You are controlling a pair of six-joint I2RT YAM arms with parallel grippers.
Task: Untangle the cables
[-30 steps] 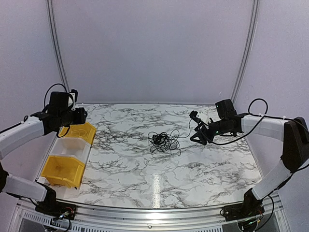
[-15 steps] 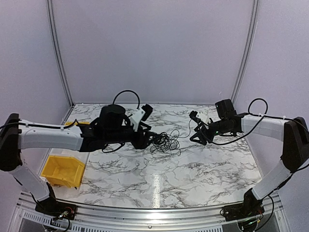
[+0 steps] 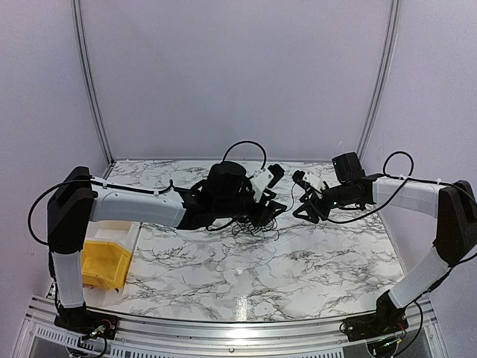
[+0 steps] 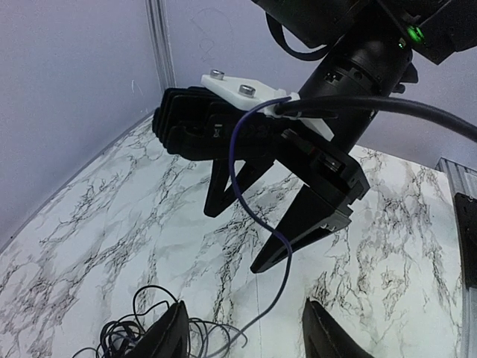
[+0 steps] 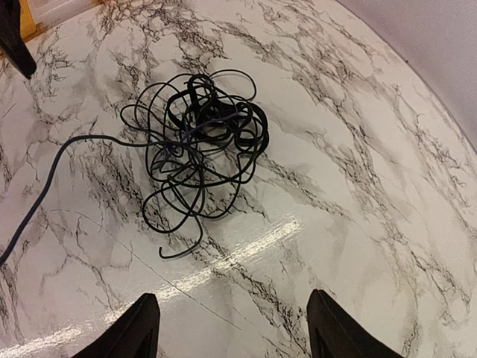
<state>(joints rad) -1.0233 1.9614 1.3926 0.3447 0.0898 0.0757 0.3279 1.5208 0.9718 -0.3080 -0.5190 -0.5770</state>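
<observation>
The cables [image 5: 197,134] are a small bunch of thin black wires lying on the marble table [image 3: 246,276]. In the top view the bunch [image 3: 252,221] is partly hidden under my left gripper [image 3: 270,209]. That gripper is open and empty, its fingertips low just right of the bunch [image 4: 123,339] in the left wrist view. One thin bluish strand [image 4: 237,160] rises from the bunch and hangs over the body of my right gripper [image 4: 261,216]. My right gripper [image 3: 299,195] is open, above the table to the right of the bunch, with nothing between its jaws [image 5: 238,335].
A yellow bin [image 3: 100,261] sits at the table's left edge beside a white one [image 3: 112,231], partly behind the left arm. The booth's walls and corner posts [image 3: 376,82] close in the back and sides.
My left arm has swung from above the bins at the left across to the middle, ending over the cable bunch. The right arm and the bunch have not moved.
</observation>
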